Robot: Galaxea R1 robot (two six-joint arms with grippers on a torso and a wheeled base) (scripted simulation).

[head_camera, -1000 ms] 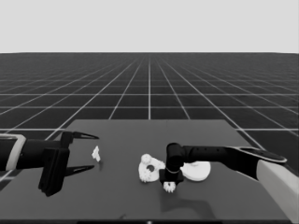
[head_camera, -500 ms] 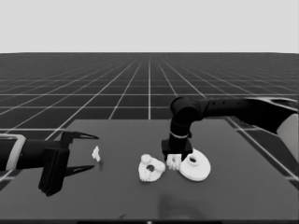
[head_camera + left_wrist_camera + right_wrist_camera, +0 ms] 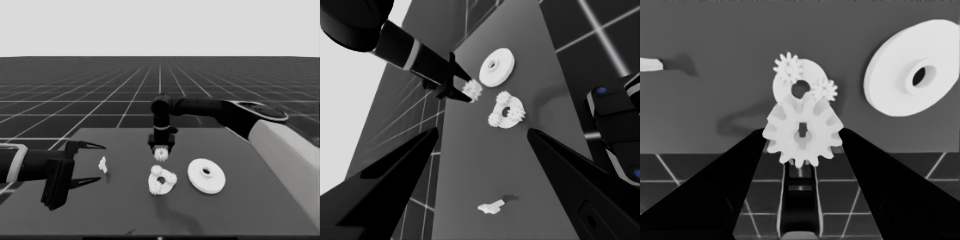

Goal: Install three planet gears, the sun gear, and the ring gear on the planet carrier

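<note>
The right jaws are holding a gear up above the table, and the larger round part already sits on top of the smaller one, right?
Not quite. The right gripper does hold a gear aloft, but the head view shows the larger round part lying on the table beside the smaller round part, not on it.

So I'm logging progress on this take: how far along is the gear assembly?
Partly done: gears already sit on the smaller round part, though their number is unclear. In hand: the right gripper holds another gear above the table. Left: seating it and capping with the larger round part. The left gripper waits at the table's left end.
</note>
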